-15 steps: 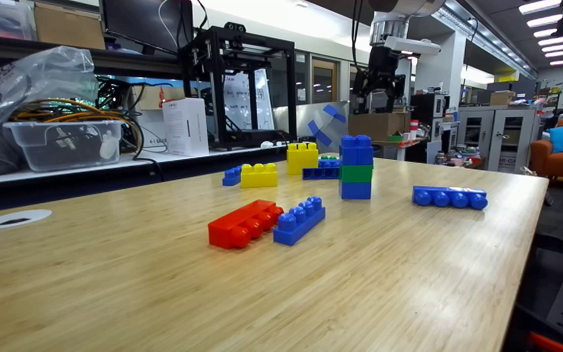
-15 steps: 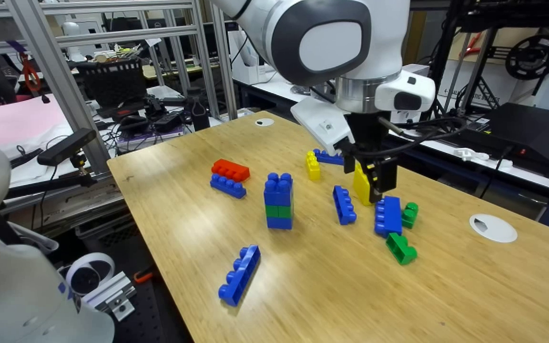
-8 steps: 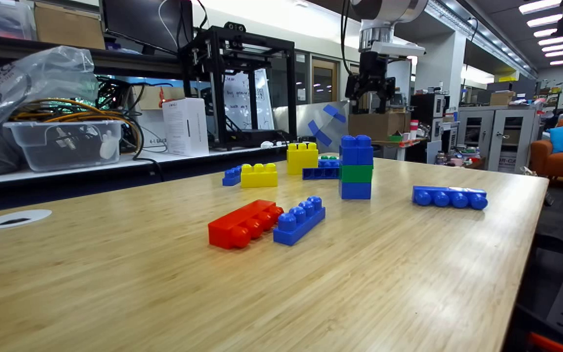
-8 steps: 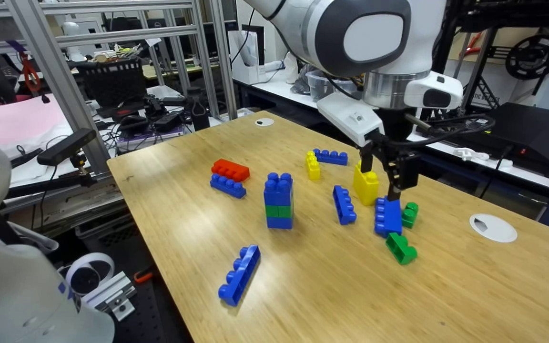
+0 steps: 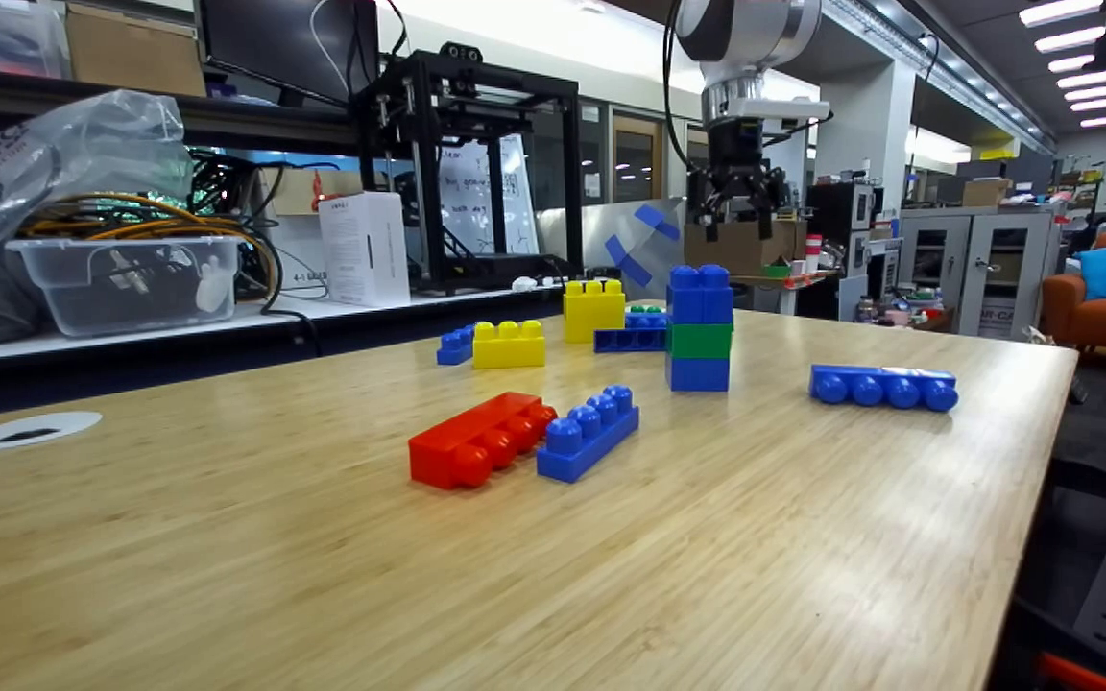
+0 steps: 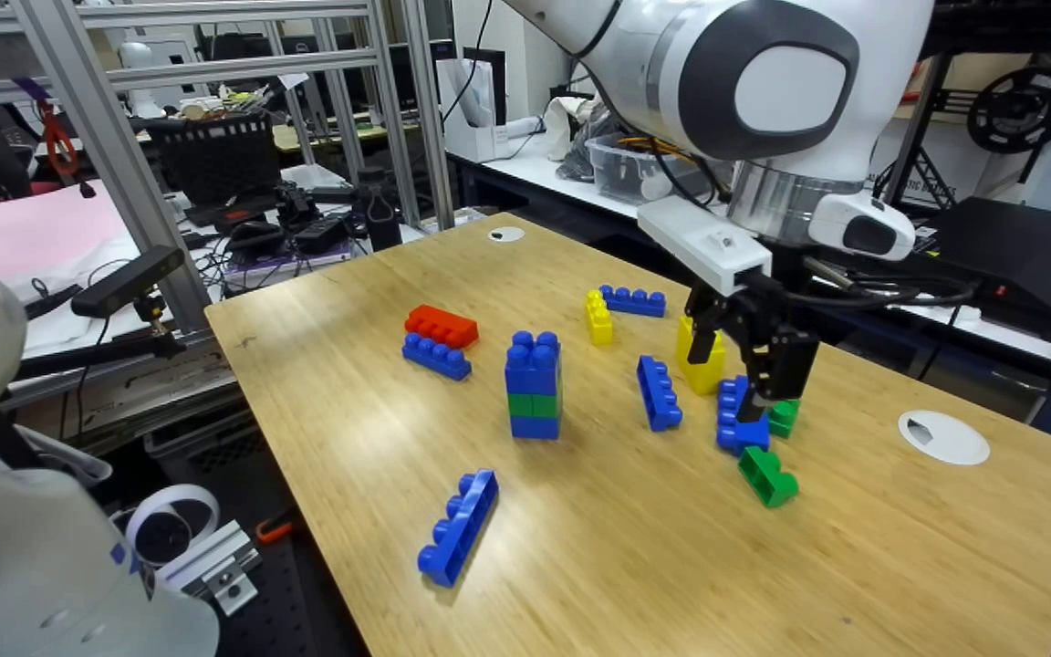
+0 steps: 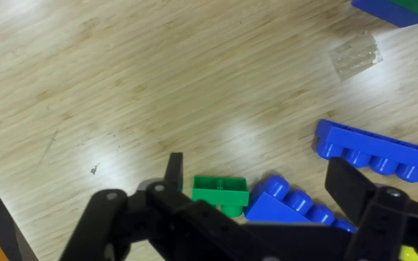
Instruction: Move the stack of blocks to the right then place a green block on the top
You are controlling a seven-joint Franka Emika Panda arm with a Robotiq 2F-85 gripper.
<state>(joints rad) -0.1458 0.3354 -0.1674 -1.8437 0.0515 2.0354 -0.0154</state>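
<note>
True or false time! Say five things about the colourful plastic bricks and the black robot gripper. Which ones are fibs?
1. The black robot gripper is open. True.
2. The tall tower of blue and green plastic bricks has a green middle. True.
3. That tower lies on its side. False: it stands upright.
4. The gripper holds a yellow plastic brick. False: it holds nothing.
5. A small green plastic brick lies on the wooden table, not on the tower. True.

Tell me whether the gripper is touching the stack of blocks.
Apart: in an exterior view, tabletop and a blue brick show between the gripper and the stack of blocks.
</note>
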